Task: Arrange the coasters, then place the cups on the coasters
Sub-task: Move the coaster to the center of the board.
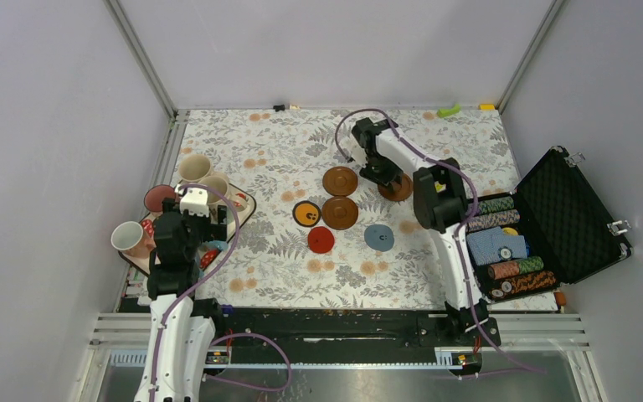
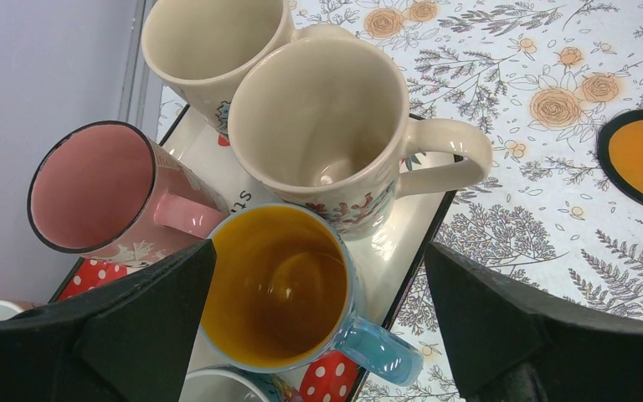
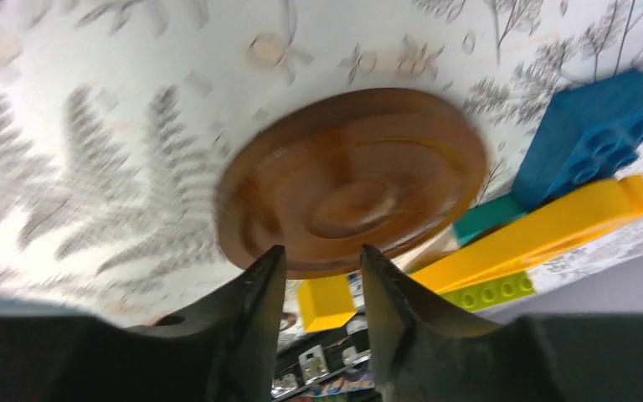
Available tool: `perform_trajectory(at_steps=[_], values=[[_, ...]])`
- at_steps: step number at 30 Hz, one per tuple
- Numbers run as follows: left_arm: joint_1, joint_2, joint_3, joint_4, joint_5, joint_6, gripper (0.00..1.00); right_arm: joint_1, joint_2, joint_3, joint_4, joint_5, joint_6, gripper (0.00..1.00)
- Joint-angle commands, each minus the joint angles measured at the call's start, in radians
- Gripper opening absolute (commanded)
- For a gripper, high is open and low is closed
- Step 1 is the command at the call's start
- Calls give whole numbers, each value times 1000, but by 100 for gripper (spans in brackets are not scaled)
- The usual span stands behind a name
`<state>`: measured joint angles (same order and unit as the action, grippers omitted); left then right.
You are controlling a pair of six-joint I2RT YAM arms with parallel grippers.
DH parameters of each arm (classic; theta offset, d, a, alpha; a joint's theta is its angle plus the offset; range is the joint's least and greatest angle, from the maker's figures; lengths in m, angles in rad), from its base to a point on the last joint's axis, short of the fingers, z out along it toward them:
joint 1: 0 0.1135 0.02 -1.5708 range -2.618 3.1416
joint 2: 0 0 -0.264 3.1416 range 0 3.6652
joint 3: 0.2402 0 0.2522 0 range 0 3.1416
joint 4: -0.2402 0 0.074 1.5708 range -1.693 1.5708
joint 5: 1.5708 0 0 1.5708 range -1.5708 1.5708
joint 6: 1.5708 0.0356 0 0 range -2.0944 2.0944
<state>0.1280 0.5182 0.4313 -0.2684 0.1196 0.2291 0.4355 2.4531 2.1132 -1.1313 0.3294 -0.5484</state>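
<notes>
Coasters first, cups after: a floral counter from above, both arms at work. Far right, an open black case of striped chips, no part of the job. Left edge: the strawberry tray carries the cups, packed close, & the left arm stands right over it, so it's the nearer one for mugs. The left pincer is spread fully wide, holding nothing, above the blue cup w/ yellow inside, one finger either side; cup upright, handle pointing out toward the open counter, away from the pink cup. Centre: five coasters lie flat in a loose cluster: two brown, an orange coaster, a red coaster, a grey-blue coaster. The sixth, a brown coaster, sits apart, to their right & a bit further back, w/ the right pincer at it. Wrist view, blurred: the disc lies straight ahead of the tips, near rim just at the gap; jaws parted a little, not seen clamping it. Round disc, so no long axis to match; prob. approach angle matters little, only which way it must go: left, toward the cluster. Right arm is by far the nearer to most coasters.
</notes>
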Motion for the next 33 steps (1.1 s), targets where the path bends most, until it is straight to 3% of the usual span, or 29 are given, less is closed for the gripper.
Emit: perform_trajectory(at_steps=[1, 5, 10, 17, 22, 33], values=[[5, -9, -6, 62, 0, 6, 99, 0, -256, -163, 160, -205, 56, 55], [5, -1, 7, 43, -2, 4, 99, -5, -285, -193, 175, -211, 130, 78], [5, -29, 3, 44, -9, 6, 99, -15, -288, -187, 163, -212, 177, 84], [5, -28, -1, 38, -7, 7, 99, -15, -375, -390, 285, -345, 105, 77], [5, -34, -12, 59, -8, 5, 99, -15, -305, -341, 180, -401, 110, 65], [5, -42, -7, 45, -4, 8, 99, -15, -251, -311, 161, -403, 178, 65]])
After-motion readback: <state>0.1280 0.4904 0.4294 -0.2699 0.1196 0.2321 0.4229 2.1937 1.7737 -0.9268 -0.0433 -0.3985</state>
